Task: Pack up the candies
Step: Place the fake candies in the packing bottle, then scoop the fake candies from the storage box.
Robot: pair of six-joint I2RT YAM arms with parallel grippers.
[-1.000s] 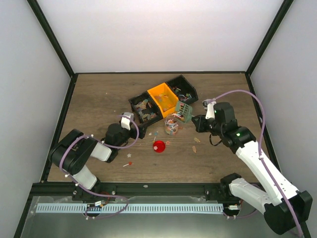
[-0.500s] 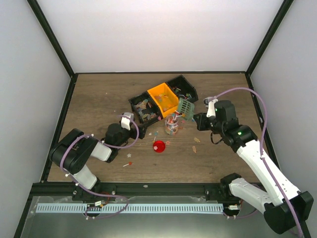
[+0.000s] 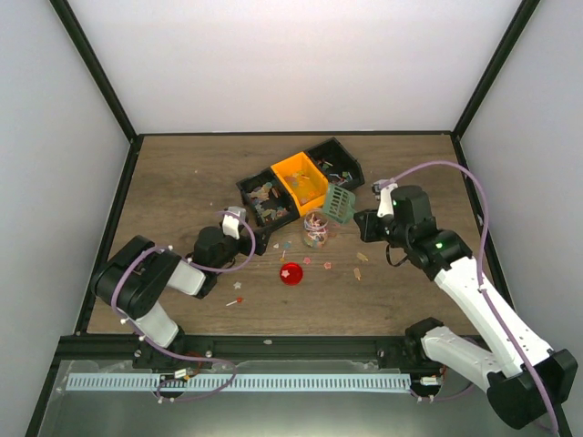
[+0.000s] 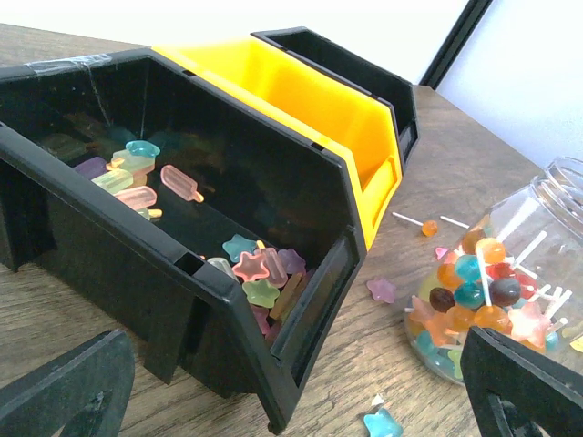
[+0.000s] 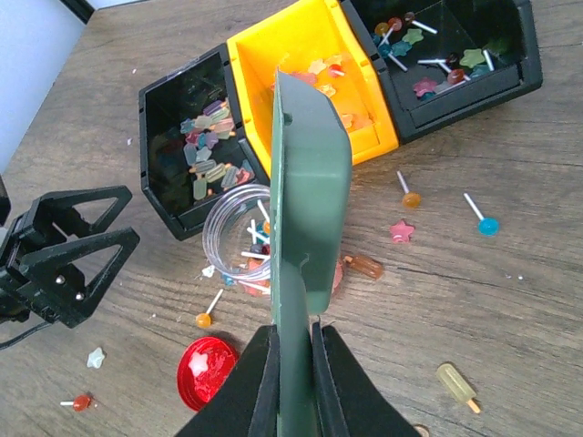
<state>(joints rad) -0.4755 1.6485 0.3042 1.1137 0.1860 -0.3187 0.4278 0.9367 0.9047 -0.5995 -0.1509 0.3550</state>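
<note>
Tiny, light, hard candies (image 4: 474,291) filled a clear jar (image 3: 316,228) at the middle of the desk (image 3: 182,191) and three bins (image 4: 364,137) nearer its far edge; too small to pinch, they looked best scooped. The right gripper (image 5: 293,364) had its jaws clamped on a green scoop (image 5: 305,182); the left gripper (image 4: 291,391) held its jaws wide apart.

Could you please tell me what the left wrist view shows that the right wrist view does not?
Only the left wrist view shows the jar from the side, with sweets piled inside it. Only the right wrist view shows the green scoop clamped in the right tool and the red lid lying on the table. Both show the jar, the yellow bin and the black bin next to it holding star and stick-shaped sweets.
</note>
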